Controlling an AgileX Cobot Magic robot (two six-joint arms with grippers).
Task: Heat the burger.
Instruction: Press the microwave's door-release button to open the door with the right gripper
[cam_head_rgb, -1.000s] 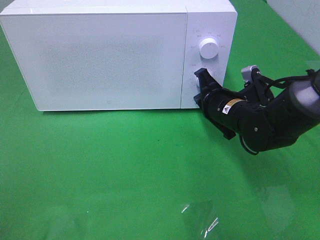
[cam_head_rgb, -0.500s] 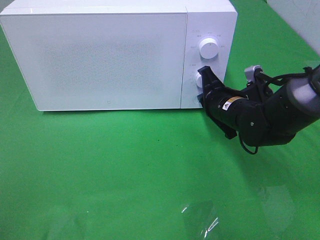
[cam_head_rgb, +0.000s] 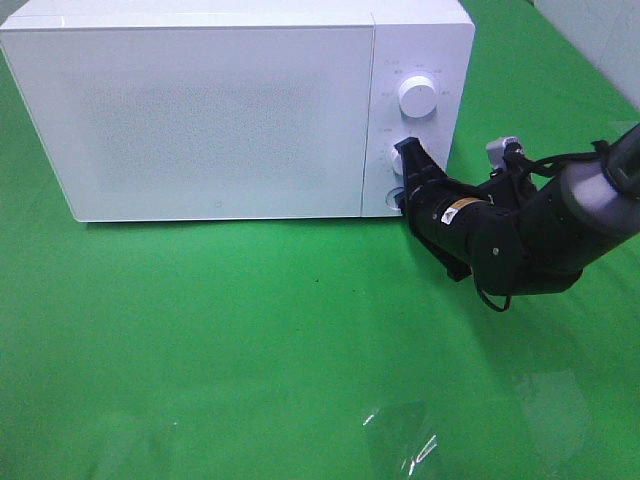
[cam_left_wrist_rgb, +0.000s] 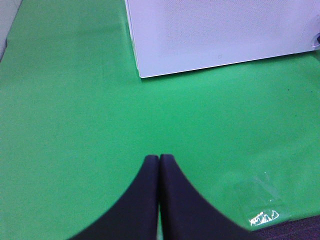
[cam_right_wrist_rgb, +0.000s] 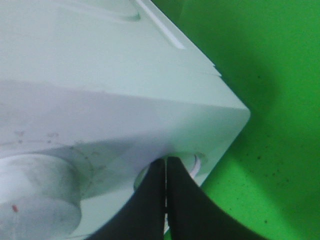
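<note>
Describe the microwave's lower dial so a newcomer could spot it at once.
A white microwave stands on the green cloth, its control panel beside the door. Of the two round white dials there, the lower dial is the one the black right claw partly covers; the upper dial stands clear.

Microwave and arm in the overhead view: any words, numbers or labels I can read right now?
None can be read.
Marks around the upper knob on the microwave: too small.
Small mark low on its front: too small.
Yellow sticker on the right arm: blurred.
White print on the clear plastic sheet: illegible.
</note>
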